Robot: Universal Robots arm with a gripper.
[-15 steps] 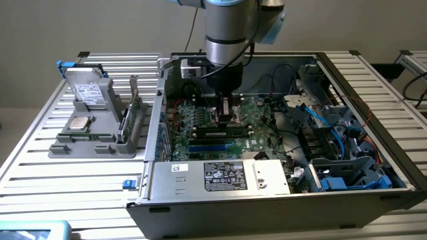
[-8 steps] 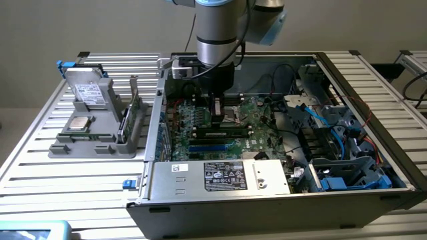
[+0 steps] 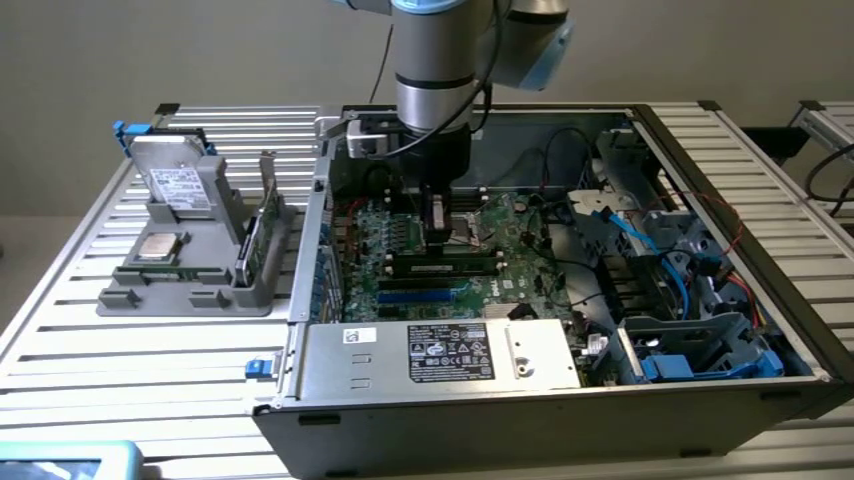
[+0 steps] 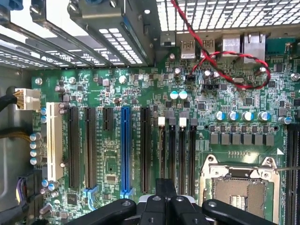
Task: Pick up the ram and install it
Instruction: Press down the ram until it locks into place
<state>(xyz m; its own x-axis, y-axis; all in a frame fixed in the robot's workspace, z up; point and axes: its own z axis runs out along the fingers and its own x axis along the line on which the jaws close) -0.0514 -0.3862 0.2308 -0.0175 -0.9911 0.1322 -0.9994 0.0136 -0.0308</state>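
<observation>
- You are looking at the arm (image 3: 434, 70) reaching down into the open computer case (image 3: 534, 400), which is lying on a slatted metal table (image 3: 80, 340).
- The case walls are boxing in the workspace: a metal wall on the exterior view's left, and the power supply with its white label (image 3: 447, 350) along the near edge.
- On the exterior view's right, blue and black cables (image 3: 654, 250) and a drive cage (image 3: 694, 345) are crowding that side, so the open room is sitting over the green motherboard (image 3: 441, 250).
- The pincer (image 3: 438, 215) is hanging just above the board, beside the processor socket (image 4: 241, 187).
- Its fingers are standing closed together; in the wrist view the black finger linkages (image 4: 164, 206) are meeting at the middle.
- Nothing is sticking out between the fingers; the pincer is not holding the ram.
- One memory stick (image 3: 441, 268) is already lying seated in a slot nearer the power supply, close to the pincer.
- Outside the case, on the exterior view's left, a grey holder (image 3: 187, 270) is carrying a processor chip (image 3: 160, 245) and a hard drive (image 3: 174, 185).
- In the wrist view, a twisted red wire (image 4: 225, 61) is looping over the board near the rear ports.
</observation>
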